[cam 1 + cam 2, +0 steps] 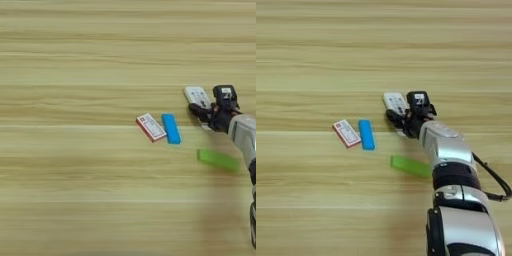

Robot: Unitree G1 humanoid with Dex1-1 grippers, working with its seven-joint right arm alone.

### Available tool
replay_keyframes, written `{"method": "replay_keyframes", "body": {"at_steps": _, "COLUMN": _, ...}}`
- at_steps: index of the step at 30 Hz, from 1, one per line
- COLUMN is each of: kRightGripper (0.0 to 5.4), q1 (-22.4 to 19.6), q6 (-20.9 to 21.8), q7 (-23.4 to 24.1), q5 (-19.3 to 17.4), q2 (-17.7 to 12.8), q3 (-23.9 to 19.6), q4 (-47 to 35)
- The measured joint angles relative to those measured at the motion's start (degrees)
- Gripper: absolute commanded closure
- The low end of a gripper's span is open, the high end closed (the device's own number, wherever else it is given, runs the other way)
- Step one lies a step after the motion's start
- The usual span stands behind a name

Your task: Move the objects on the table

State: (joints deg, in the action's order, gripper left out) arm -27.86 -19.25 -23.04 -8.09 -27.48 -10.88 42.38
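The white remote (196, 96) (394, 101) lies at the right of the table (75, 175). My right gripper (210, 106) (405, 109) is right at the remote's near end and covers part of it. A black square-topped piece with a white mark (225, 94) (417, 98) sits just right of the remote. I cannot tell whether it is a separate block or part of the gripper. The blue bar (171, 128) (366, 134) lies beside the red-and-white card box (150, 127) (346, 133), left of the gripper. The green bar (217, 160) (410, 166) lies nearer, partly under my forearm (448, 150).
My silver forearm comes in from the bottom right and crosses over the green bar's right end. A black cable (495, 182) loops out to the right of the arm. Bare wood stretches across the left half and the far side of the table.
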Motion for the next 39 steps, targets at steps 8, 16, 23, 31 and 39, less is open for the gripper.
{"method": "replay_keyframes", "body": {"at_steps": 8, "kRightGripper": 1.47, "q1": 0.76, "q6": 1.03, "q7": -0.02, "q5": -0.05, "q2": 0.02, "q3": -0.03, "q4": -0.28}}
{"method": "replay_keyframes", "body": {"at_steps": 16, "kRightGripper": 0.62, "q1": 4.93, "q6": -1.63, "q7": 0.12, "q5": -0.11, "q2": 0.01, "q3": -0.13, "q4": -7.95}}
{"method": "replay_keyframes", "body": {"at_steps": 23, "kRightGripper": 0.05, "q1": 12.18, "q6": -8.06, "q7": 0.25, "q5": -0.37, "q2": -0.22, "q3": -1.48, "q4": -21.83}}
{"method": "replay_keyframes", "body": {"at_steps": 31, "kRightGripper": 0.05, "q1": 17.63, "q6": -13.29, "q7": 1.41, "q5": -1.16, "q2": -1.26, "q3": -5.89, "q4": -36.07}}
{"method": "replay_keyframes", "body": {"at_steps": 39, "kRightGripper": 0.05, "q1": 21.09, "q6": -21.43, "q7": -0.30, "q5": -7.93, "q2": -1.04, "q3": -11.04, "q4": -45.59}}
